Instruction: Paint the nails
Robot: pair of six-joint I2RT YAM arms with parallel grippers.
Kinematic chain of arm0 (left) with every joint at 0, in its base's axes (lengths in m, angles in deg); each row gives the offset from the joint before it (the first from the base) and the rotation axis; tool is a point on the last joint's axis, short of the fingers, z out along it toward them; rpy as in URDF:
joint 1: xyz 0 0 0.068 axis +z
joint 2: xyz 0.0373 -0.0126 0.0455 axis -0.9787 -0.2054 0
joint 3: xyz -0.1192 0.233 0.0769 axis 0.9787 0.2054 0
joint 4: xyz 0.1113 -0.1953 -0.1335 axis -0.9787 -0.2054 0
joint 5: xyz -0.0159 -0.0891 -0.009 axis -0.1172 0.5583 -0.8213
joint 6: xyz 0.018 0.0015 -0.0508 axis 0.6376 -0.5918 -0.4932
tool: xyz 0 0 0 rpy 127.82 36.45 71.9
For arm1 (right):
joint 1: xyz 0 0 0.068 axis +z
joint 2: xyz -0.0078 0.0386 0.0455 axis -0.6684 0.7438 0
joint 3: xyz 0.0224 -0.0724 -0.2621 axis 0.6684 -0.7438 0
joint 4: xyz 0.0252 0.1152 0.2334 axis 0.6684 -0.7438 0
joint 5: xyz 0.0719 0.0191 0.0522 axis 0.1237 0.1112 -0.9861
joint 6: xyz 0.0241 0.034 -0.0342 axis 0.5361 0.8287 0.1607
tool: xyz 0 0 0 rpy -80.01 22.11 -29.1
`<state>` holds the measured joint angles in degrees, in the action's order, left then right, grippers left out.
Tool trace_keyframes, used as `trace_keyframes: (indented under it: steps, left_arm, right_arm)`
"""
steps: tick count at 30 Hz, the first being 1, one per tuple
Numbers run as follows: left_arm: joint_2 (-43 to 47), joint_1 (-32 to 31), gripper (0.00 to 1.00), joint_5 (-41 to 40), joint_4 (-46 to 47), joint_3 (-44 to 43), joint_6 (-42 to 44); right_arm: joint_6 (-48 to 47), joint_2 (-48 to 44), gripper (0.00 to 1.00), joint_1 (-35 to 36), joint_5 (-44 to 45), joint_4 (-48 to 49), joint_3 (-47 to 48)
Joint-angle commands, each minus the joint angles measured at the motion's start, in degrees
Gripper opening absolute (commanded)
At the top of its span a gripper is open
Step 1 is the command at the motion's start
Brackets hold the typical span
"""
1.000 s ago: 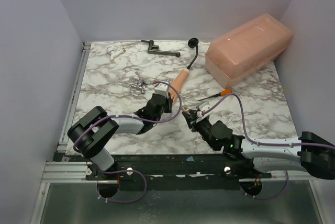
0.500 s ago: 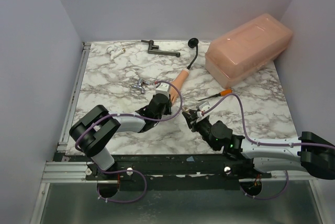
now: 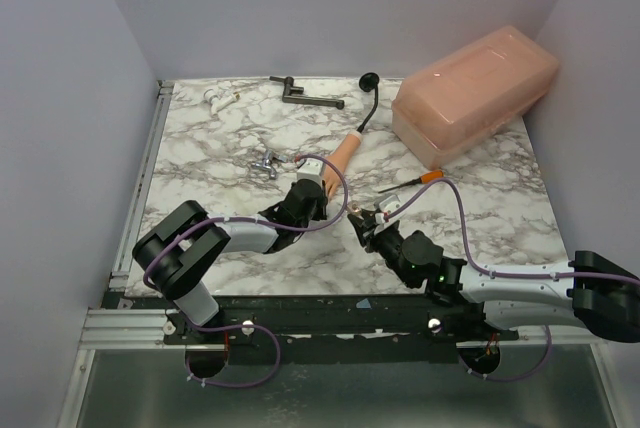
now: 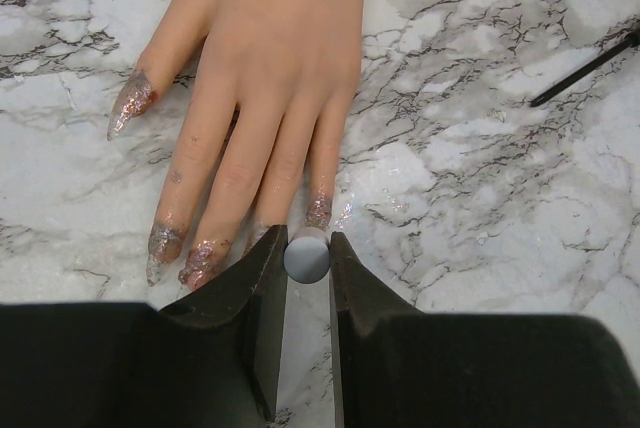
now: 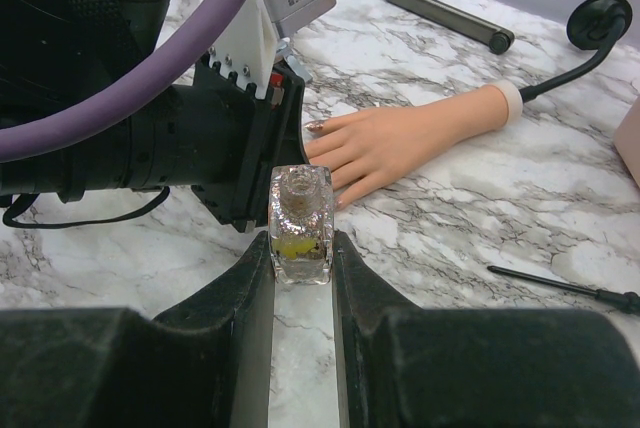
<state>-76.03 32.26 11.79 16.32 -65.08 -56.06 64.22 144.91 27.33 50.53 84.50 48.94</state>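
Note:
The peach mannequin hand (image 4: 270, 58) lies palm down on the marble, fingers pointing at my left gripper (image 4: 307, 260). Its nails (image 4: 132, 103) carry glittery, reddish polish. My left gripper is shut on a round grey brush cap (image 4: 307, 256), seen end-on just over the ring and little fingertips; the brush itself is hidden. My right gripper (image 5: 300, 248) is shut on a clear square polish bottle (image 5: 300, 218), open at the top, just right of the left gripper. In the top view, the hand (image 3: 343, 153) lies beyond the left gripper (image 3: 312, 188) and the right gripper (image 3: 362, 220).
A large pinkish translucent box (image 3: 475, 93) stands at the back right. The hand's black curved stem (image 3: 372, 103) runs toward the back. A dark metal tool (image 3: 305, 95), a small white item (image 3: 222, 98), a metal piece (image 3: 265, 163) and an orange-tipped pick (image 3: 420, 180) lie around.
My left gripper has edged slightly toward the mannequin hand's fingertips. The right arm and the bottle have not moved.

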Motion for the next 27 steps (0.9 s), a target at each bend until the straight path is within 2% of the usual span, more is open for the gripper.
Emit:
trace_keyframes:
  steps: [1,27]
  left_arm:
    - [0.6,-0.5,0.0,0.4,0.0,0.4,-1.1]
    - [2.0,-0.5,0.0,-2.4,-4.1,0.8,-4.1]
  right_arm:
    - [0.7,-0.1,0.01,-0.2,1.3,0.7,0.4]
    - [0.7,-0.7,0.01,-0.2,1.4,0.7,0.0]
